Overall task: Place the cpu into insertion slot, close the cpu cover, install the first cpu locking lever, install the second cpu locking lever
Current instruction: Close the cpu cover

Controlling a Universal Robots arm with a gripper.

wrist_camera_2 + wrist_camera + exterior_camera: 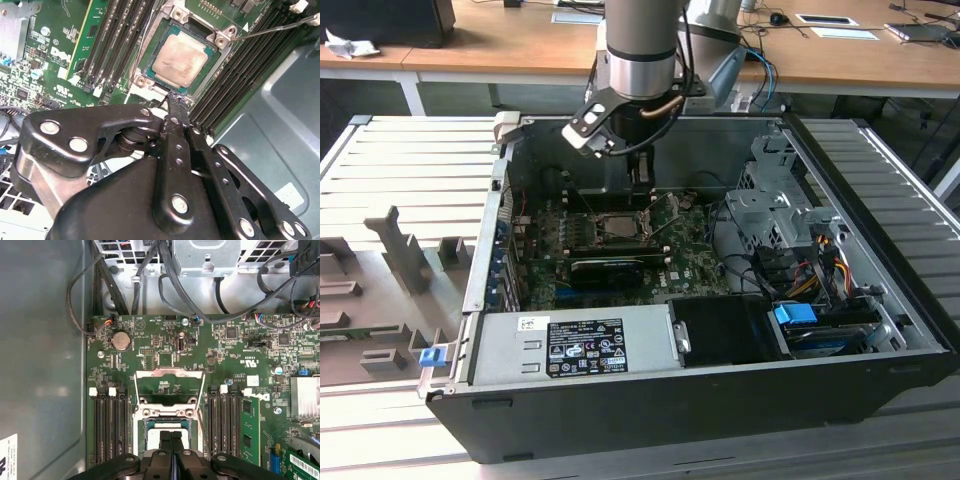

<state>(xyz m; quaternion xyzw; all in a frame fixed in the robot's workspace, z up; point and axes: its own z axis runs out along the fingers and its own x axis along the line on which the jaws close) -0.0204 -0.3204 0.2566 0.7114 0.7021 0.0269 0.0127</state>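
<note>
In the upper middle of the exterior view, the arm reaches down into an open computer case (480, 260) lying on a ribbed grey worktop (410, 160). The claw (640, 190) hangs low over the green board. In the second wrist view the claw (174, 102) is narrow, fingers pressed together with nothing between them. Its tips sit just beside one edge of the cpu (180, 60). The cpu lies flat in the insertion slot (165, 420), silver top up (its face looks smudged). In the first wrist view the cpu cover (170, 372) is swung open, away from the slot. A thin wire lever (280, 27) juts across the memory slots.
</note>
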